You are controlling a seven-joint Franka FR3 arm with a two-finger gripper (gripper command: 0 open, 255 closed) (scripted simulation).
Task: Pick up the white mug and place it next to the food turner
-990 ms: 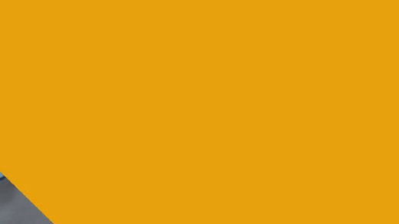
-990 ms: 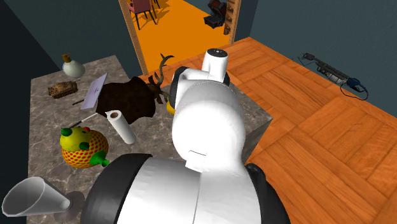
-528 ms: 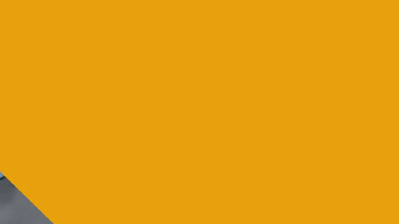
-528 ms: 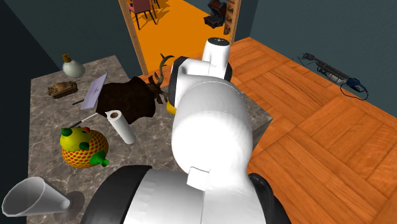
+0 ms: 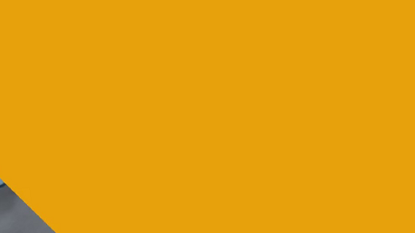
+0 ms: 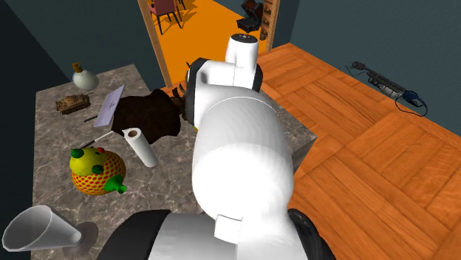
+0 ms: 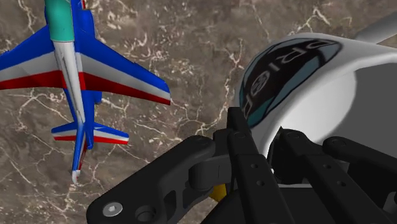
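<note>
In the wrist view the white mug [image 7: 356, 95], with a round dark-and-teal logo on its side, sits right against my gripper [image 7: 272, 159]. The two black fingers [image 7: 245, 159] stand close together with the mug's wall clasped between them. Brown marble tabletop [image 7: 191, 83] lies below the mug. A thin dark utensil [image 6: 94, 140], possibly the food turner, lies beside a lilac sheet [image 6: 111, 107] at the table's far side in the second exterior view. The white arm [image 6: 236, 148] hides the hand there.
A red, white and blue toy jet [image 7: 76, 70] lies on the marble beside the mug. The table also carries a paper towel roll [image 6: 140, 148], a yellow-red ball-shaped thing [image 6: 96, 170], a white cone [image 6: 37, 229], a flask [image 6: 83, 75] and a dark deer hide [image 6: 148, 114]. A flat orange surface [image 5: 235, 92] covers the shoulder view.
The arm's upper links have swung toward the second exterior view's left, now covering the antlers. The shoulder view is unchanged.
</note>
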